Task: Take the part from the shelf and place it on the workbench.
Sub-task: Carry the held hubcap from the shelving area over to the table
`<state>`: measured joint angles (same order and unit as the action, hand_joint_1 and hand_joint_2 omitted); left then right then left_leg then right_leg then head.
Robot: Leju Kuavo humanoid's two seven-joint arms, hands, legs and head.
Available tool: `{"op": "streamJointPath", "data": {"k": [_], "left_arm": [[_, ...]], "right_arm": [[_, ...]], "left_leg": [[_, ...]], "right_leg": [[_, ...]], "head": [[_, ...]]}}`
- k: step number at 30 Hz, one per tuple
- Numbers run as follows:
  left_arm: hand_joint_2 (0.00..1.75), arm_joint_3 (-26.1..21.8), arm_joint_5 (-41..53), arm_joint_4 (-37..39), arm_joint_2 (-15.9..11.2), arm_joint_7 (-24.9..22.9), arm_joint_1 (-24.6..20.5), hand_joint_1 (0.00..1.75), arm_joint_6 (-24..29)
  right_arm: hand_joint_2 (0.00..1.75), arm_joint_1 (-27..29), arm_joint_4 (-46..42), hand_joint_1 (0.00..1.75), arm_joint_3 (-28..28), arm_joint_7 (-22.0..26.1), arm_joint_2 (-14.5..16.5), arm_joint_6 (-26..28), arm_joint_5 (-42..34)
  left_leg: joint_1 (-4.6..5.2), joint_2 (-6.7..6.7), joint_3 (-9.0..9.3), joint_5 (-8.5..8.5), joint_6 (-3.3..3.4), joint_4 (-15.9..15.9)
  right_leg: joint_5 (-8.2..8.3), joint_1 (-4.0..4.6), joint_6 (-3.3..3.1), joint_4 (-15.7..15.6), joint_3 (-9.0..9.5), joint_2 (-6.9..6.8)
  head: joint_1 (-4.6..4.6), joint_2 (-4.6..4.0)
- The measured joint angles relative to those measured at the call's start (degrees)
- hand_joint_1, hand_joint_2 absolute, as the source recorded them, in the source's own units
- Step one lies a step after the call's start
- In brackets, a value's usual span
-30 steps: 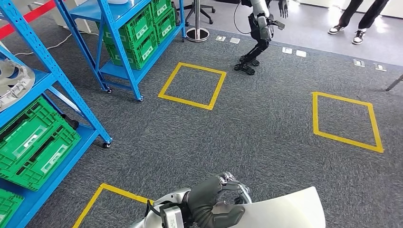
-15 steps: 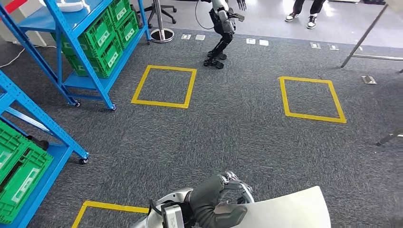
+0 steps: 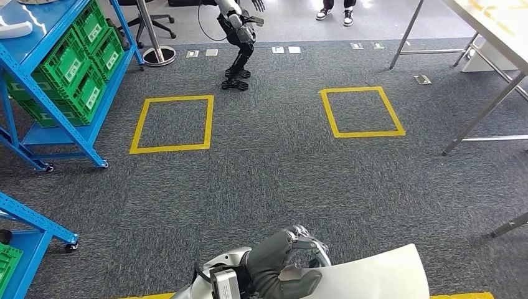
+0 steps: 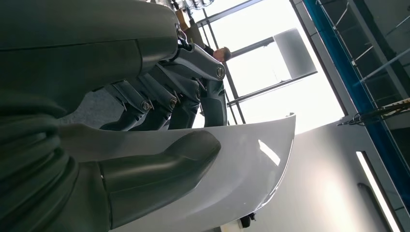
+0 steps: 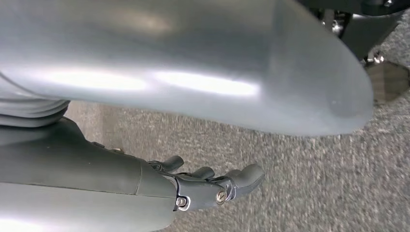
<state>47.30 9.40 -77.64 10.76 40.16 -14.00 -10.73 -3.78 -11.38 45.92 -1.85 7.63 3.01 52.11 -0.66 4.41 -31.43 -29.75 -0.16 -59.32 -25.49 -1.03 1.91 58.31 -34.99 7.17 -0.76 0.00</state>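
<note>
Head view has swung since the earlier frames: the whole picture has shifted, so the camera has turned, not the things. The blue metal shelf rack [image 3: 59,59] with green plastic crates [image 3: 75,68] now sits at the far left, two yellow taped floor squares [image 3: 173,123] lie on the grey carpet, and the legs and white top of a bench [image 3: 492,37] have come in at the far right. Another humanoid robot [image 3: 240,43] stands at the far middle, and a person's shoes [image 3: 336,14] show beyond it.

The left robot hand [image 3: 283,268] sits at the near edge of the picture exactly as before, holding the near-left end of the white curved panel part [image 3: 373,277]. In the left wrist view the thick grey thumb [image 4: 159,169] presses flat on one face of the part [image 4: 251,159] while the darker fingers [image 4: 174,104] wrap the other face, so the grip is closed around the sheet.

The part is a smooth, glossy, off-white shell, thin-walled and gently bowed, with a rounded corner and a clean edge. It is carried low in front of the body, above the carpet, well apart from both shelf and bench.

In the right wrist view the right robot hand [image 5: 212,186] hangs above the carpet, fingers loosely curled and apart from the pale thumb, with nothing in them.
</note>
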Motion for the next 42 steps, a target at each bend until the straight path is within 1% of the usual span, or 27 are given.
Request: {"op": "streamJointPath", "data": {"k": [1,2,3,4,6,8,9,10,12,14,15,17,19,21,23,24,25,26,28,30,32,34,36,38,39,40,42], "left_arm": [[1.75,0.00,0.01,-0.01,0.05,0.00,-0.04,1.75,0.00],[1.75,0.01,0.01,-0.02,0.15,0.00,-0.08,1.75,0.01],[1.75,0.01,0.01,-0.06,0.27,0.01,-0.13,1.75,0.01],[1.75,0.02,0.01,-0.08,0.35,0.01,-0.16,1.75,0.01],[1.75,0.02,0.00,-0.07,0.34,0.00,-0.09,1.75,0.00],[1.75,0.03,0.00,0.01,0.24,-0.01,-0.02,1.75,0.00],[1.75,0.04,0.00,0.04,0.22,-0.01,-0.03,1.75,0.00],[1.75,0.07,0.00,0.04,0.23,-0.01,-0.05,1.75,0.00],[1.75,0.10,0.00,0.02,0.30,-0.01,-0.10,1.75,0.00],[1.75,0.14,-0.01,-0.01,0.36,-0.01,-0.16,1.75,-0.01],[1.75,0.16,-0.01,-0.03,0.40,-0.01,-0.18,1.75,-0.02],[1.75,0.22,-0.02,-0.13,0.55,-0.01,-0.25,1.75,-0.02],[1.75,0.26,-0.05,-0.34,0.67,0.01,-0.31,1.75,0.01],[1.75,0.28,-0.11,-0.46,0.51,0.01,-0.22,1.75,0.07],[1.75,0.28,-0.15,-0.46,0.17,-0.01,-0.07,1.75,0.13],[1.75,0.28,-0.15,-0.46,0.04,-0.01,-0.03,1.75,0.15],[1.75,0.28,-0.15,-0.48,-0.03,-0.01,-0.03,1.75,0.16],[1.75,0.28,-0.16,-0.50,-0.06,-0.01,-0.05,1.75,0.17],[1.75,0.29,-0.19,-0.56,-0.09,-0.01,-0.09,1.75,0.21],[1.75,0.31,-0.28,-0.60,-0.13,0.00,-0.12,1.75,0.36],[1.75,0.39,-0.38,-0.66,-0.05,0.01,-0.19,1.75,0.61],[1.75,0.57,-0.43,-0.81,0.14,0.01,-0.28,1.75,0.85],[1.75,0.73,-0.45,-0.97,0.19,0.01,-0.25,1.75,1.08],[1.75,0.79,-0.47,-1.00,0.02,-0.01,-0.13,1.75,1.27],[1.75,0.81,-0.48,-0.99,-0.06,-0.01,-0.08,1.75,1.36],[1.75,0.83,-0.51,-1.00,-0.12,-0.01,-0.06,1.75,1.40],[1.75,0.86,-0.57,-1.09,-0.13,-0.01,-0.07,1.75,1.46]], "right_arm": [[0.00,0.08,0.01,0.00,0.00,0.02,0.00,-0.01,0.02],[0.00,0.18,0.01,0.00,0.00,0.02,0.00,-0.01,0.02],[0.00,0.24,0.01,0.00,0.00,0.01,0.00,-0.02,0.02],[0.00,0.22,0.01,0.00,0.00,0.00,0.00,-0.02,0.02],[0.00,0.06,0.01,0.00,0.00,-0.03,0.01,-0.02,0.03],[0.00,0.03,0.01,0.00,0.00,-0.09,0.01,-0.02,0.08],[0.00,0.10,0.01,0.00,0.00,-0.18,0.01,-0.02,0.10],[0.00,0.18,0.01,0.00,0.00,-0.33,0.00,-0.02,0.13],[0.00,0.15,0.00,0.00,0.00,-0.58,0.00,-0.02,0.17],[0.00,-0.07,-0.01,0.00,0.00,-0.61,0.00,-0.02,0.20],[0.00,-0.13,-0.01,0.00,0.00,-0.57,0.00,-0.02,0.20],[0.00,0.01,-0.01,0.00,0.01,-0.54,0.00,-0.02,0.24],[0.00,0.12,-0.01,0.00,0.03,-0.49,-0.01,-0.02,0.32],[0.00,-0.03,-0.01,0.00,0.04,-0.42,-0.02,-0.01,0.39],[0.00,-0.12,-0.01,0.00,0.04,-0.38,-0.03,-0.01,0.48],[0.00,-0.07,-0.01,0.00,0.04,-0.39,-0.03,-0.02,0.52],[0.00,0.00,-0.01,0.00,0.04,-0.39,-0.04,-0.02,0.54],[0.00,0.05,-0.01,0.00,0.04,-0.40,-0.04,-0.02,0.55],[0.00,0.00,-0.01,0.00,0.03,-0.44,-0.04,-0.02,0.56],[0.00,-0.09,0.00,0.00,0.04,-0.58,-0.04,-0.02,0.66],[0.00,0.01,0.01,0.00,0.05,-0.72,-0.05,-0.02,0.80],[0.00,0.15,0.01,0.00,0.06,-0.77,-0.06,-0.02,0.89],[0.00,0.00,0.01,0.00,0.06,-0.76,-0.07,-0.02,0.95],[0.00,-0.14,0.01,0.00,0.06,-0.73,-0.07,-0.02,1.02],[0.00,-0.09,0.01,0.00,0.06,-0.72,-0.07,-0.02,1.05],[0.00,0.00,0.01,0.00,0.07,-0.71,-0.07,-0.02,1.07],[0.00,0.14,0.01,0.00,0.07,-0.67,-0.14,-0.02,1.12]], "left_leg": [[0.11,-0.64,0.01,0.21,0.50,0.08],[0.18,-1.30,0.07,0.41,0.97,0.25],[0.18,-2.02,0.16,0.61,1.43,0.45],[0.15,-2.83,0.17,0.76,1.79,0.66],[0.38,-4.57,0.06,0.76,2.20,0.73],[0.64,-6.44,-0.08,0.67,2.35,0.66],[0.73,-7.30,-0.11,0.61,2.39,0.63],[0.79,-8.10,-0.09,0.54,2.37,0.59],[1.00,-9.48,0.01,0.29,2.12,0.45],[1.21,-10.54,0.22,-0.05,1.57,0.36],[1.26,-11.06,0.38,-0.18,1.27,0.41],[1.13,-11.73,0.77,-0.43,0.65,0.48],[0.96,-9.48,0.14,-1.99,0.04,-1.57],[0.73,-6.01,-2.77,-5.59,-0.36,-8.05],[0.61,-4.79,-6.22,-8.30,-0.54,-15.01],[0.55,-4.64,-6.92,-8.09,-0.57,-16.16],[0.46,-4.50,-6.47,-6.61,-0.57,-14.86],[0.31,-4.05,-5.11,-4.35,-0.56,-11.67],[-0.15,-1.03,-1.85,-0.56,-0.57,-3.82],[-0.26,1.19,-0.60,0.43,-0.29,-0.34],[0.02,0.27,-0.55,0.56,0.49,-0.11],[0.08,-1.26,-0.33,0.87,1.37,0.35],[0.21,-3.17,-0.20,0.97,1.97,0.63],[0.50,-5.25,-0.23,0.83,2.29,0.59],[0.61,-6.20,-0.23,0.74,2.36,0.55],[0.67,-7.04,-0.21,0.65,2.39,0.51],[0.74,-8.45,-0.04,0.41,2.25,0.41]], "right_leg": [[0.21,-0.17,0.45,-0.16,-0.19,0.46],[0.20,-0.30,0.75,-0.01,-0.38,-0.01],[-0.32,-0.26,0.94,0.86,-0.87,-1.29],[-1.48,-0.15,1.06,2.81,-1.84,-2.96],[-5.16,0.06,1.19,9.76,-5.19,-5.93],[-7.32,0.06,1.30,15.54,-7.82,-6.53],[-6.92,0.06,1.27,15.61,-7.64,-6.67],[-5.63,0.09,1.17,13.41,-6.23,-7.01],[-2.69,0.40,0.68,5.67,-1.58,-9.33],[-1.54,0.86,-0.04,0.90,1.05,-11.29],[-1.62,1.07,-0.37,0.40,1.16,-11.36],[-1.36,1.00,-0.96,0.04,1.12,-10.06],[-1.03,0.60,-1.54,-0.34,1.31,-8.75],[-0.90,0.38,-1.95,-0.45,1.34,-7.35],[-0.88,0.38,-2.09,-0.43,1.28,-5.72],[-0.87,0.37,-2.07,-0.41,1.31,-4.86],[-0.88,0.34,-1.99,-0.36,1.38,-3.99],[-0.90,0.29,-1.86,-0.29,1.46,-3.14],[-0.98,0.20,-1.31,0.02,1.27,-1.52],[-0.86,0.04,-0.42,0.19,0.68,-0.19],[-0.56,-0.30,0.51,0.04,0.27,0.83],[-1.26,-0.26,1.01,1.23,-0.45,-1.36],[-4.25,0.02,1.24,6.82,-3.21,-5.14],[-7.41,0.05,1.45,14.37,-6.95,-6.46],[-7.74,0.04,1.48,16.25,-7.84,-6.60],[-7.04,0.04,1.46,15.92,-7.57,-6.74],[-3.61,0.17,1.18,8.92,-3.59,-7.94]], "head": [[0.01,0.00],[0.03,0.00],[0.15,0.00],[0.31,0.00],[0.60,0.00],[0.66,0.00],[0.67,0.00],[0.69,0.00],[0.73,0.00],[0.73,0.00],[0.71,0.00],[0.68,0.00],[0.57,0.00],[0.36,0.00],[0.22,0.00],[0.20,0.00],[0.18,0.00],[0.17,0.00],[0.14,0.00],[0.13,0.00],[0.13,0.00],[0.33,0.00],[0.67,0.00],[0.81,0.00],[0.81,0.00],[0.82,0.00],[0.84,0.00]]}}
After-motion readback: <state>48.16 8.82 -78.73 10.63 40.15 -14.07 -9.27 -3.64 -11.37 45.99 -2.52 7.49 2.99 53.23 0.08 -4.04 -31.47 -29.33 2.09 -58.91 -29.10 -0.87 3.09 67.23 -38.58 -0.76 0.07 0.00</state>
